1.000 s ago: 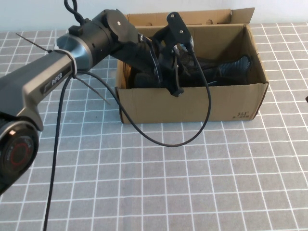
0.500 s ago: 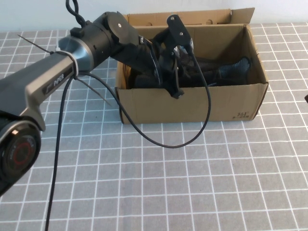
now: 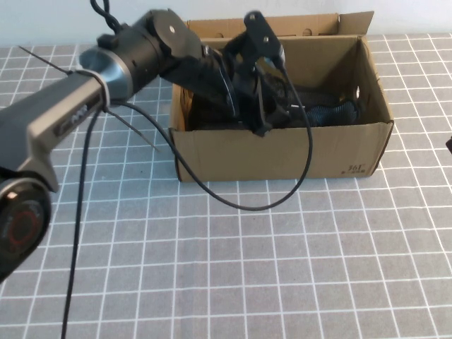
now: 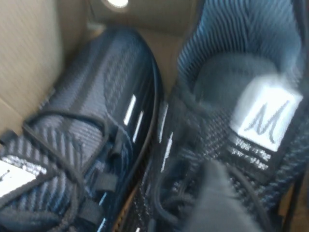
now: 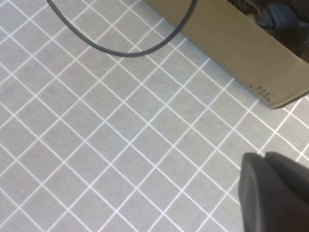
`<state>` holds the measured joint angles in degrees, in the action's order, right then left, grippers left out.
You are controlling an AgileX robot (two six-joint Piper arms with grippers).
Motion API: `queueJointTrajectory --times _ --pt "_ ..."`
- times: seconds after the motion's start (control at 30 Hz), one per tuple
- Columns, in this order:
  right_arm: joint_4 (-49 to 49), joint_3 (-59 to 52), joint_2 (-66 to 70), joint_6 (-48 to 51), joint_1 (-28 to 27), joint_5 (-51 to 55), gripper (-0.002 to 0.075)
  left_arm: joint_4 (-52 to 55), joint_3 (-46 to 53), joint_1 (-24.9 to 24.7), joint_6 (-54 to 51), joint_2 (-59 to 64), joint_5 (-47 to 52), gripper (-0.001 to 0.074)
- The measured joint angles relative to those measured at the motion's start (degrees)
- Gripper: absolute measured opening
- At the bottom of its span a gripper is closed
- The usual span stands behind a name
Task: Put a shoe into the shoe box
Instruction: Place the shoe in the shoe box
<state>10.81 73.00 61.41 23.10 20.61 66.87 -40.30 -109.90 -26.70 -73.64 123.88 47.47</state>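
A grey cloth (image 3: 282, 268) ruled in white squares covers the table, spreading out on the near side of the left gripper (image 3: 265, 92). A black cable (image 3: 240, 205) loops across it, sagging below and in front of that gripper. Directly beneath the gripper, a second black sneaker (image 4: 96, 121) lies flush against its twin, white dashes on its side.

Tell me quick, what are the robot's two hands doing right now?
Left gripper: down inside the shoe box, over the shoes; open or closed cannot be told.
Right gripper: off by the table's right edge; shut, holding nothing.
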Motion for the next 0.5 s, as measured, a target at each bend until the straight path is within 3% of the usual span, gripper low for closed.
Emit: queueJointTrajectory --times 0.1,0.3,0.43,0.5 --pt "0.10 0.00 0.00 0.00 0.00 0.00 -0.0016 -0.25 0.00 0.00 0.00 -2.03 0.00 0.0491" --pt "0.39 -0.13 0.00 0.00 0.00 -0.13 -0.0016 -0.37 0.00 0.00 5.23 -7.24 0.32 0.0527" --pt "0.53 -0.13 0.00 0.00 0.00 -0.86 -0.0016 0.17 0.00 0.00 12.58 -11.39 0.59 0.0436" --pt "0.97 -0.13 0.00 0.00 0.00 -1.08 -0.0016 0.27 0.00 0.00 18.04 -13.68 0.86 0.0320"
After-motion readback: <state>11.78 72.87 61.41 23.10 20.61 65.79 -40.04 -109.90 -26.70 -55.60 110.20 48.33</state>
